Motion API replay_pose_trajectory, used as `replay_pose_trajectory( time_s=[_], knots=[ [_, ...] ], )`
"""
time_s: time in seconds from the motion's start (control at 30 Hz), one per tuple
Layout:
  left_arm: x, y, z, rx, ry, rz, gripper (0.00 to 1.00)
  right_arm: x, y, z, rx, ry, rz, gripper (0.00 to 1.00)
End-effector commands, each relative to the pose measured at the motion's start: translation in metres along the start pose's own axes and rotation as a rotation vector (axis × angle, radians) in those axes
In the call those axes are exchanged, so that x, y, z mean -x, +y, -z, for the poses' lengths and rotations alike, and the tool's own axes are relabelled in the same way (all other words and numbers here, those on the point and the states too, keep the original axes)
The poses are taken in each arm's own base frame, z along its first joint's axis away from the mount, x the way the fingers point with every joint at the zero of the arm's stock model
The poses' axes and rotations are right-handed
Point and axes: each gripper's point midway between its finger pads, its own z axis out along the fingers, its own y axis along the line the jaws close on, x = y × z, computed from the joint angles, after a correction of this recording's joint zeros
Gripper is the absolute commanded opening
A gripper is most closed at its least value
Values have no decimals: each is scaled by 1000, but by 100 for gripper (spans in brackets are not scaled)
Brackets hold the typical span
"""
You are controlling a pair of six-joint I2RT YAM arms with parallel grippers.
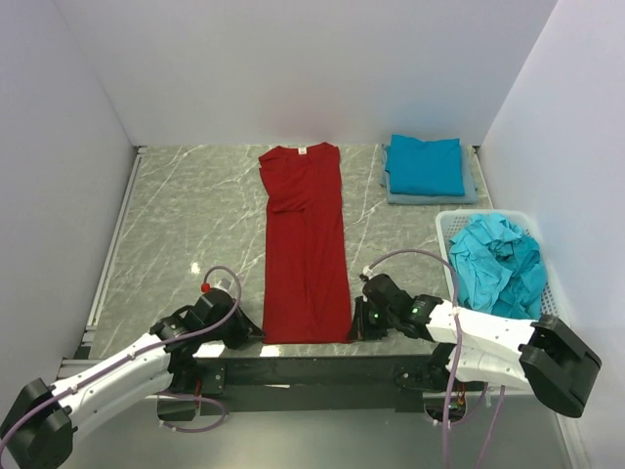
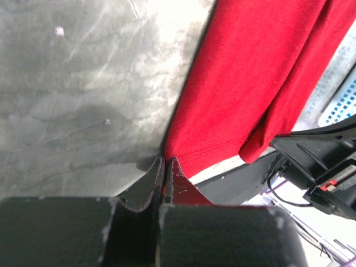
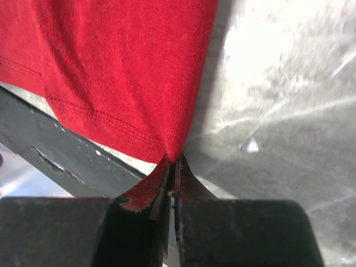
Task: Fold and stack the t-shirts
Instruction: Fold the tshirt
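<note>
Red cotton, the red t-shirt [image 1: 305,244] lies as a long narrow strip down the middle of the top view, with its collar at the upper end and its hem at the bottom edge of the surface [image 1: 195,225]. My left tool [image 1: 256,335] is pinched tight on the hem's lower-left corner, and my right tool [image 1: 354,330] on its lower-right. Both are equally near. I judge the fold runs up-frame along that axis.

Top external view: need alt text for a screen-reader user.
A red t-shirt lies as a long strip on a grey table, the left pincer and right pincer each shut on a near corner. A folded teal shirt sits far right; crumpled teal shirts fill a white basket nearer.
</note>
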Motion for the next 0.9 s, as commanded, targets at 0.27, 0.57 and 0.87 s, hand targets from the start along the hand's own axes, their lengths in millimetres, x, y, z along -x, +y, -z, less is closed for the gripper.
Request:
replay_pose_trajectory(
  time_s=[0.27,0.57,0.87],
  knots=[
    [-2,-41,7,-193,10,-68,0,9,2,17,-35,-67,45,0],
    [30,-74,15,-238,-146,-69,0,60,18,33,-103,-215,64,0],
    [67,-113,18,-205,-280,-154,0,121,42,50,-133,-347,114,0]
  ],
)
